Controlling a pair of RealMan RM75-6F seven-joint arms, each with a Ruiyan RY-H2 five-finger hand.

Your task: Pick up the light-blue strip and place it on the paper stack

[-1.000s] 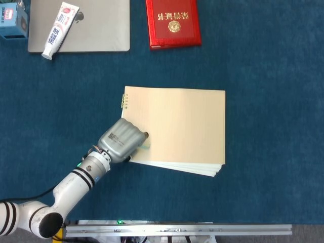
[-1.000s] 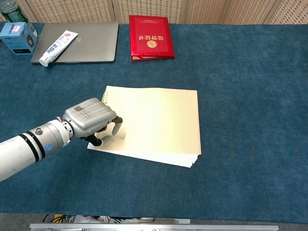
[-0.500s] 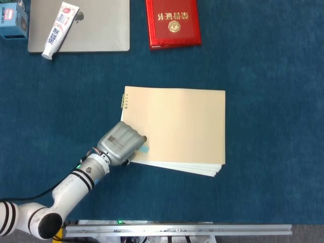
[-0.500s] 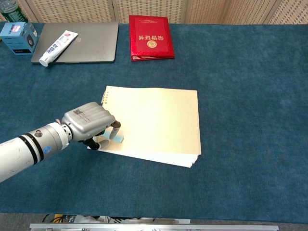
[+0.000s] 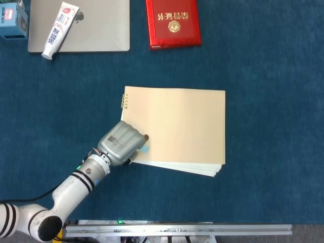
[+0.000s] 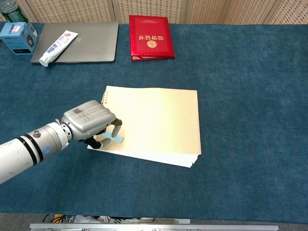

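Light-blue strip (image 6: 114, 138) lies on the near left corner of the cream paper stack (image 6: 159, 120), one end peeking out from under the left hand (image 6: 91, 122) (in the head view only a small blue sliver (image 5: 144, 149) shows past the knuckles). The hand hovers over that corner with its fingers (image 6: 116, 127) curled down toward the strip; whether they pinch it or merely touch it cannot be told. The right hand shows in neither view. The stack sits mid-table on the dark blue cloth (image 6: 250, 96), its spiral-bound corner at the far left. Well behind it lie a red booklet (image 6: 150, 37) and a grey laptop (image 6: 91, 42) with a toothpaste tube (image 6: 57, 47) resting on its lid, beside a small blue box (image 6: 17, 37).
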